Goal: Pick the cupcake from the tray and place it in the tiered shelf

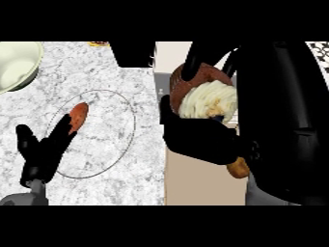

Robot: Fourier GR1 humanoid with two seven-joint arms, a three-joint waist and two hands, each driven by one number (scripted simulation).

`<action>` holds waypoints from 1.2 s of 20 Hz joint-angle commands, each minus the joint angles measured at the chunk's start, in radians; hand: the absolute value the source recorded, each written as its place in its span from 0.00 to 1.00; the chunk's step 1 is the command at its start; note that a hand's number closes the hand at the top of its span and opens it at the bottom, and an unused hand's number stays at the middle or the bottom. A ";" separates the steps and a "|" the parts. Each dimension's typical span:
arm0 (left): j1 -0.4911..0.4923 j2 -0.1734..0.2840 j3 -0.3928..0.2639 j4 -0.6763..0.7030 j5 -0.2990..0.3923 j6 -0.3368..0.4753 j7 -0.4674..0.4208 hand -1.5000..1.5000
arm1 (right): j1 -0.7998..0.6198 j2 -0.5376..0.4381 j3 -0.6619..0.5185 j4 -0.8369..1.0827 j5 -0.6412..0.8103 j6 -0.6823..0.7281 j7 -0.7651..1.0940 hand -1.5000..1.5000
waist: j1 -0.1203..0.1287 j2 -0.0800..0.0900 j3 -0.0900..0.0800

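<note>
Counter [89, 67]: right robot hand [195, 137] clasps cupcake [208, 99].

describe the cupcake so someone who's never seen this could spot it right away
Look at the right half, over the tan surface beside the grey speckled counter. The right hand curls round the cupcake; its cream swirled frosting on a brown base sets it apart.

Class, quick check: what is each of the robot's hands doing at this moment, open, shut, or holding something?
Left hand: open, fingers straight, over the counter, holding nothing.
Right hand: shut on the cupcake, over the tan surface.
</note>
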 commanded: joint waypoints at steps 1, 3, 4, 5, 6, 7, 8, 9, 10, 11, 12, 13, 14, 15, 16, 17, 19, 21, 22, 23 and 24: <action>0.019 0.022 0.000 -0.025 0.003 -0.012 0.050 0.50 | -0.149 -0.041 -0.178 0.064 -0.051 0.148 0.132 1.00 | 0.004 0.001 -0.004; -0.012 0.013 0.013 0.021 0.009 -0.011 0.045 0.50 | -0.194 -0.044 -0.208 0.113 -0.058 0.140 0.109 1.00 | 0.002 0.005 -0.005; -0.018 -0.011 0.008 0.049 -0.001 0.003 0.012 0.50 | -0.186 -0.096 -0.276 0.149 -0.108 0.151 0.040 1.00 | -0.001 0.008 -0.004; -0.001 -0.015 -0.002 0.022 -0.010 0.007 0.015 0.50 | -0.222 -0.087 -0.263 0.218 -0.081 0.125 0.025 1.00 | 0.009 0.008 -0.004; -0.029 0.012 0.025 0.024 0.010 -0.003 0.055 0.50 | -0.198 -0.076 -0.238 0.198 -0.068 0.127 0.033 1.00 | 0.005 0.007 -0.004; -0.010 0.006 0.015 0.026 0.008 -0.014 0.040 0.50 | -0.175 -0.129 -0.307 0.219 -0.132 0.151 -0.045 1.00 | 0.004 0.008 -0.004; 0.001 -0.011 -0.004 0.013 -0.013 0.000 0.021 0.50 | -0.226 -0.123 -0.299 0.299 -0.096 0.114 -0.061 1.00 | 0.011 0.009 -0.004; 0.049 0.023 0.015 -0.013 0.015 -0.048 0.016 0.50 | -0.215 -0.152 -0.331 0.308 -0.133 0.147 -0.086 1.00 | 0.014 0.008 -0.004; -0.029 -0.037 -0.016 -0.008 -0.022 0.038 0.061 0.50 | -0.279 -0.139 -0.341 0.341 -0.164 0.185 -0.049 1.00 | 0.007 0.007 -0.004; -0.006 -0.023 -0.005 0.024 -0.024 0.012 0.018 0.50 | -0.255 -0.147 -0.335 0.345 -0.145 0.162 -0.072 1.00 | 0.007 0.008 -0.004; 0.001 -0.008 0.004 0.063 -0.027 -0.011 -0.020 0.50 | -0.276 -0.181 -0.380 0.390 -0.197 0.191 -0.124 1.00 | 0.007 0.010 -0.004; -0.024 0.000 0.021 0.050 0.003 -0.018 0.028 0.50 | -0.228 -0.168 -0.346 0.389 -0.180 0.189 -0.123 1.00 | 0.005 0.009 -0.004; -0.041 -0.013 0.021 0.104 -0.003 -0.024 -0.009 0.50 | -0.290 -0.178 -0.345 0.486 -0.153 0.149 -0.172 1.00 | 0.011 0.013 -0.005; -0.035 0.000 0.025 0.071 -0.008 -0.017 0.009 0.50 | -0.298 -0.211 -0.388 0.546 -0.182 0.150 -0.233 1.00 | 0.015 0.013 -0.004; 0.019 -0.015 -0.001 0.023 -0.022 -0.018 -0.001 0.50 | -0.242 -0.216 -0.360 0.491 -0.169 0.167 -0.232 1.00 | 0.012 0.009 -0.004; -0.004 -0.008 0.012 0.011 0.007 -0.029 0.046 0.50 | -0.208 -0.219 -0.341 0.524 -0.153 0.141 -0.294 1.00 | 0.013 0.010 -0.003; -0.027 -0.057 -0.004 0.071 -0.044 0.024 -0.020 0.50 | -0.207 -0.158 -0.288 0.522 -0.103 0.079 -0.274 1.00 | 0.009 0.010 -0.004; 0.041 -0.037 -0.002 0.016 -0.028 -0.009 -0.017 0.50 | -0.266 -0.235 -0.353 0.624 -0.127 0.115 -0.323 1.00 | 0.016 0.010 -0.004; -0.036 -0.023 -0.005 -0.029 -0.038 0.022 0.093 0.50 | -0.196 -0.221 -0.340 0.563 -0.118 0.086 -0.331 1.00 | 0.009 0.008 -0.003; -0.009 -0.018 0.011 0.049 -0.029 -0.026 -0.003 0.50 | -0.207 -0.197 -0.317 0.623 -0.086 0.041 -0.350 1.00 | 0.012 0.010 -0.004; 0.011 0.011 0.035 -0.024 0.001 -0.037 0.045 0.50 | -0.210 -0.215 -0.339 0.679 -0.088 0.013 -0.407 1.00 | 0.018 0.010 -0.003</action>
